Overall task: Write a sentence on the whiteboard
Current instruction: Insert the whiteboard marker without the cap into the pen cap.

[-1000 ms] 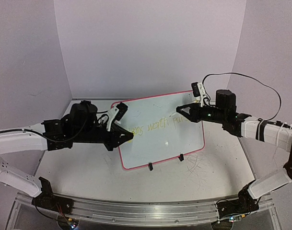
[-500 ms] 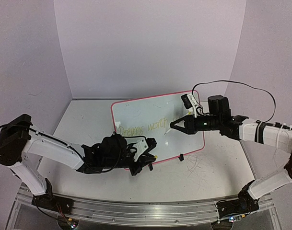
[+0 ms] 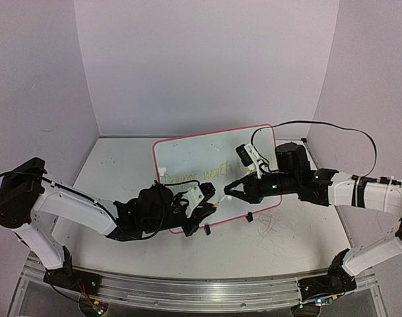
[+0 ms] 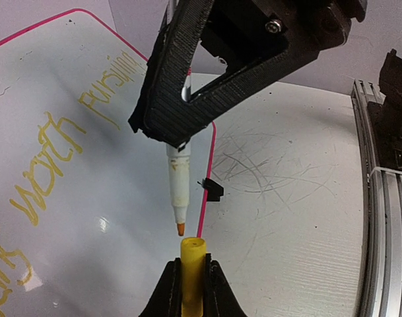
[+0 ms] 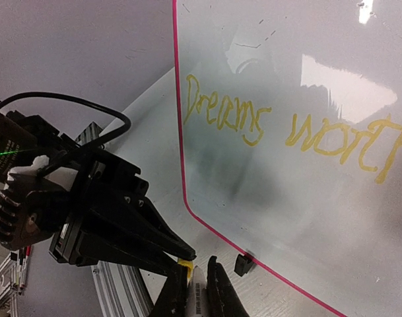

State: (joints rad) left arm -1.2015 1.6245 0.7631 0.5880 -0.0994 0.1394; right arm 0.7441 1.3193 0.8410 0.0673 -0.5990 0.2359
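Got the left gripper (image 4: 189,285) pinching the cap (image 4: 193,254), right gripper (image 4: 173,135) clamping the marker (image 4: 177,185) with its nib just short of it, by the rim of the whiteboard (image 3: 201,155) carrying the sentence (image 5: 227,115). Could jam the nib on the cap's lip if pushed off-centre. Can't see that gap from above, only from the left wrist.

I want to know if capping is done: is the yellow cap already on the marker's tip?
No, in the left wrist view the bare tip of the marker is just above the yellow cap, not inside it.
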